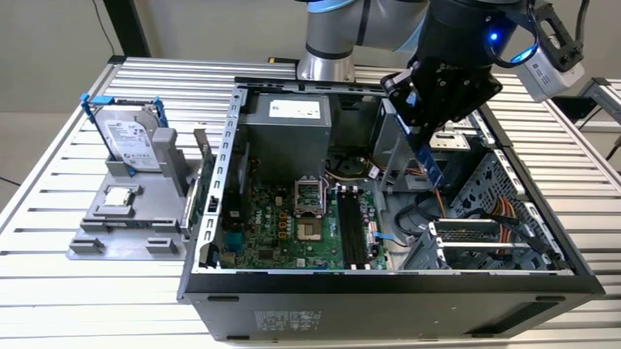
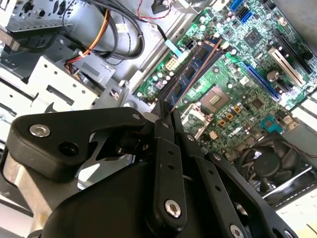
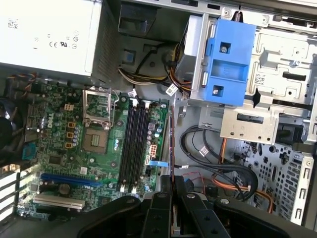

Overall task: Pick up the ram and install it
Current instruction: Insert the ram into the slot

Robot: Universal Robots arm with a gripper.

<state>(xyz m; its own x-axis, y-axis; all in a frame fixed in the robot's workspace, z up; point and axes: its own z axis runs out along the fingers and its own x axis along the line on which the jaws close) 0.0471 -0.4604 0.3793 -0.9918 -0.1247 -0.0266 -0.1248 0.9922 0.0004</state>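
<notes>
My gripper (image 1: 419, 134) hangs over the open computer case (image 1: 388, 280), shut on the ram (image 1: 432, 166). The ram is a slim bluish stick with dark chips that points down from the fingers, above the case's cable area. It hangs to the exterior view's right of the black memory slots (image 1: 354, 225) and touches none of them. In the second wrist view the ram (image 2: 194, 73) sticks out past the gripper (image 2: 166, 111) over the motherboard. In the first wrist view the ram (image 3: 172, 144) shows edge-on beside the slots (image 3: 134, 144), above the gripper (image 3: 172, 187).
A silver hard drive in a blue frame (image 1: 131, 138) and a small square chip (image 1: 116, 195) sit on a grey fixture left of the case. Inside the case are the power supply (image 1: 286, 120), the processor socket (image 1: 308, 193), orange and black cables (image 1: 485, 214) and a blue bracket (image 3: 225, 59).
</notes>
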